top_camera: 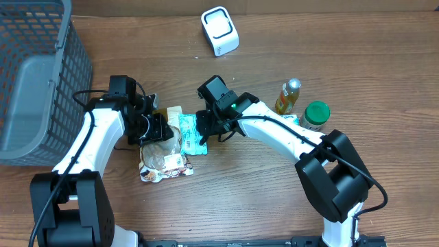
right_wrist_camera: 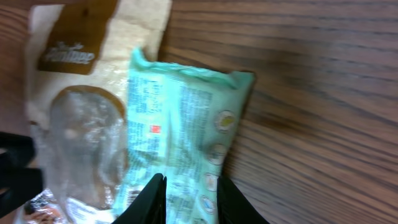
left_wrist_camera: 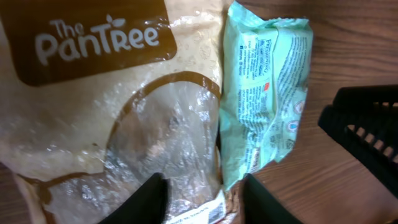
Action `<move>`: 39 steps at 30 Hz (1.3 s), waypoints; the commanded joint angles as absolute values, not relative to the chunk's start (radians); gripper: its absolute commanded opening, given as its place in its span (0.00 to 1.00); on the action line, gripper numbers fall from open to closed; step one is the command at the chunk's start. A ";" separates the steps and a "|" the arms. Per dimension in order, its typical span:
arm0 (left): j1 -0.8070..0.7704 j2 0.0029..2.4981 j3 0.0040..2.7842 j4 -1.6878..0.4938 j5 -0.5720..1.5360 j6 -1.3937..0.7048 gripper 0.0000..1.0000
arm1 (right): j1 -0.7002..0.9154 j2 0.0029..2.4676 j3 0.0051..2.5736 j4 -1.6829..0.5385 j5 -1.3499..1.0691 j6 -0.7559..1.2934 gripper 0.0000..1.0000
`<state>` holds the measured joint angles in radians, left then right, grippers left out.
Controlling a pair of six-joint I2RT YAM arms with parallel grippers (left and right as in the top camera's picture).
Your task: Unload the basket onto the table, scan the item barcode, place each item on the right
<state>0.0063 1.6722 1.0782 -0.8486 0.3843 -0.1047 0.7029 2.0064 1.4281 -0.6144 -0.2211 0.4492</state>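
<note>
A beige and brown "The PanTree" bag [top_camera: 164,156] lies flat on the wood. A mint-green packet [top_camera: 193,132] rests against its right side. In the left wrist view my left gripper [left_wrist_camera: 205,202] hangs low over the bag [left_wrist_camera: 124,112], jaws apart, and straddles its crinkled clear edge. A white label with a small barcode [left_wrist_camera: 208,213] shows between the fingers. My right gripper [right_wrist_camera: 193,199] stands open over the green packet [right_wrist_camera: 180,118], one finger on each side of its printed edge. The white scanner [top_camera: 219,31] sits at the far middle of the table.
A grey mesh basket [top_camera: 41,75] fills the far left. A pale-capped bottle [top_camera: 289,96] and a green-lidded jar [top_camera: 315,115] stand to the right of my right arm. The two grippers [top_camera: 156,128] [top_camera: 208,129] are close together over the packets.
</note>
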 commanded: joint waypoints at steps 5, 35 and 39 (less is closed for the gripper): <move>-0.001 1.681 1.046 -0.802 0.347 -0.120 0.10 | 0.719 2.027 1.421 -0.582 -0.279 0.502 0.24; -0.001 1.681 0.977 -0.693 0.295 -0.154 0.25 | 0.706 2.091 1.549 -1.032 0.184 0.384 0.22; -0.001 1.681 0.980 -0.691 0.297 -0.155 0.25 | 0.694 2.091 1.653 -1.154 0.207 0.384 0.26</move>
